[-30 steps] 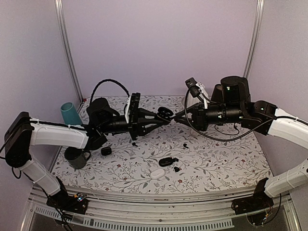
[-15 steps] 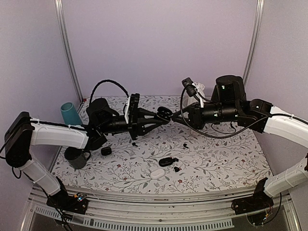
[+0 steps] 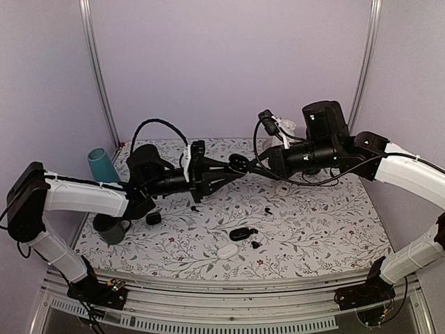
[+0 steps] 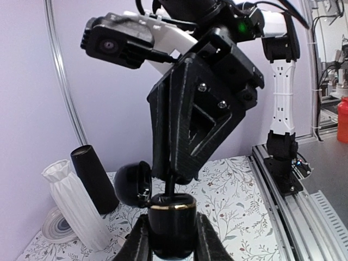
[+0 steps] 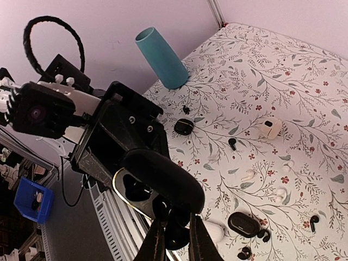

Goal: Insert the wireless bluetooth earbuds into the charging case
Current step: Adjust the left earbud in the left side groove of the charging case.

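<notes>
My left gripper [image 3: 233, 167] is shut on the black charging case [image 3: 238, 164] and holds it in the air above the table's middle. In the left wrist view the case [image 4: 172, 220] has a gold rim and stands upright between my fingers, with its lid [image 4: 132, 184] swung open to the left. My right gripper [image 3: 252, 167] meets it from the right, shut on a black earbud [image 5: 176, 232] right at the case's opening [image 5: 130, 187]. The earbud's stem [image 4: 170, 187] reaches down into the case top. More black earbuds [image 3: 268, 210] lie on the table.
On the floral table are a closed black case [image 3: 240, 234], a white case [image 3: 227, 251], a small black case [image 3: 154, 218], a teal cup [image 3: 102, 165] and a dark mug [image 3: 110, 228] at the left. White earbuds [image 5: 249, 175] and an open white case [image 5: 270, 129] lie further back.
My right arm has turned slightly, keeping its earbud at the case's opening. My left gripper has turned the case slightly.
</notes>
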Robot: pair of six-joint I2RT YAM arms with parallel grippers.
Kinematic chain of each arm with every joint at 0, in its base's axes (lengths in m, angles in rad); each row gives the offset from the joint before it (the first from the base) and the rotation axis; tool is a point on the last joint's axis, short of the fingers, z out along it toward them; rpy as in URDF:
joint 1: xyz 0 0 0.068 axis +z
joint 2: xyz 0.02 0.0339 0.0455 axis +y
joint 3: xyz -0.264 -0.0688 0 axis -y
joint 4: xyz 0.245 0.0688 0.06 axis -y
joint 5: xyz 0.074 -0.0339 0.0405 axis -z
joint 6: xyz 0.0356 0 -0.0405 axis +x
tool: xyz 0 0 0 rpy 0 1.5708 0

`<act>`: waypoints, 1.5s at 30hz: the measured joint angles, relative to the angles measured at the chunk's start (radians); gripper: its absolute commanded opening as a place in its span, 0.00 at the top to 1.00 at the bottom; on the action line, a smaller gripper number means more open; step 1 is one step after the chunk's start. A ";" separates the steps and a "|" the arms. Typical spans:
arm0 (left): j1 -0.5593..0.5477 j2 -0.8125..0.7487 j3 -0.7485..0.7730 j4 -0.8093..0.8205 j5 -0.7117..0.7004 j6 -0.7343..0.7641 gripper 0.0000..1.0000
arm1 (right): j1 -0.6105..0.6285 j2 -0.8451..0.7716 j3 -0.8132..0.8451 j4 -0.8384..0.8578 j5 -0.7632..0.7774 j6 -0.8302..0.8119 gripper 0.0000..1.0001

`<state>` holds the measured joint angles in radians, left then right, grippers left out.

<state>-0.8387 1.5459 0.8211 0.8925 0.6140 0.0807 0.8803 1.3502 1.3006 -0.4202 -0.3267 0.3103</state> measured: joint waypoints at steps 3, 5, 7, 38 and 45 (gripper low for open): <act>-0.016 0.000 -0.002 -0.006 -0.036 0.037 1.00 | -0.001 0.026 0.026 -0.036 0.006 0.022 0.94; -0.019 0.000 -0.009 -0.005 -0.059 0.053 1.00 | -0.002 0.040 0.043 -0.056 0.014 0.037 0.94; -0.023 0.001 -0.019 0.005 -0.077 0.065 1.00 | -0.002 0.053 0.058 -0.073 0.021 0.050 0.89; -0.064 0.143 -0.063 0.339 -0.209 0.004 1.00 | -0.003 0.094 0.109 -0.112 0.106 0.200 0.57; -0.071 0.160 -0.057 0.349 -0.223 -0.025 1.00 | -0.002 0.083 0.098 -0.089 0.099 0.177 0.53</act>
<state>-0.9096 1.7058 0.7643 1.2411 0.3912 0.0555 0.8787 1.4334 1.3983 -0.5091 -0.2279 0.4877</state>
